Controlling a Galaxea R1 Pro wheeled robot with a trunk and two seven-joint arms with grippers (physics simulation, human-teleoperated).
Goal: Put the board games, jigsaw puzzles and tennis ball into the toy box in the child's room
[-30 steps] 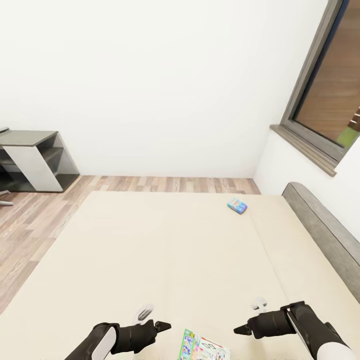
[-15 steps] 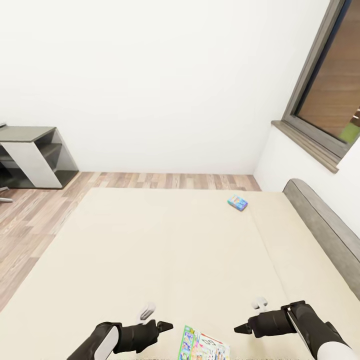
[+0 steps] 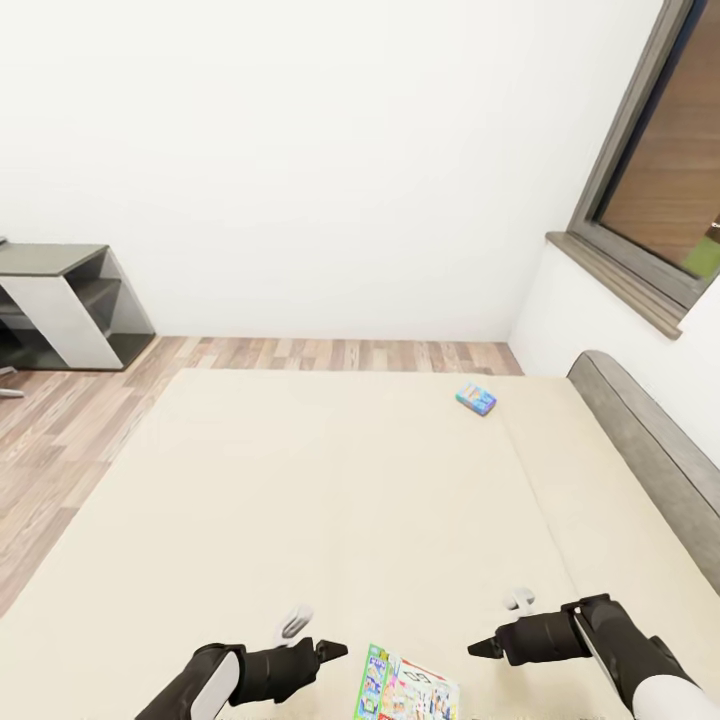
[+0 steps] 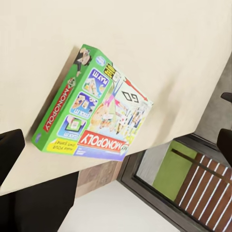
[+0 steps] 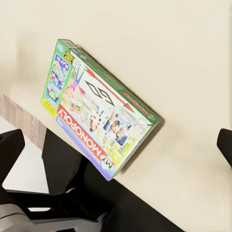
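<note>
Green-edged and crowded with bright art, the Monopoly board game (image 3: 405, 690) lies flat on the cream bed (image 3: 330, 500), right at the near edge of the head view, between the two arms. Its long axis seems to run roughly across the bed, from the left arm's side toward the right arm's; the box is cut by the picture's lower edge, so its full length is hidden there. In the left wrist view the same box (image 4: 94, 111) shows its printed lid and one green side face.

The left gripper (image 3: 325, 652) hangs just left of the box, apart from it, fingers spread and empty. The right gripper (image 3: 487, 648) hangs near the box on its right, fingers likewise parted and holding nothing.

Much farther along the bed, toward its far right corner, a teal-blue board game (image 3: 476, 399) lies flat, turned at a slant. Beyond the bed come wood-plank floor (image 3: 60, 440), a grey shelf unit (image 3: 70, 305) at far left, and a window (image 3: 665, 190) at right.
</note>
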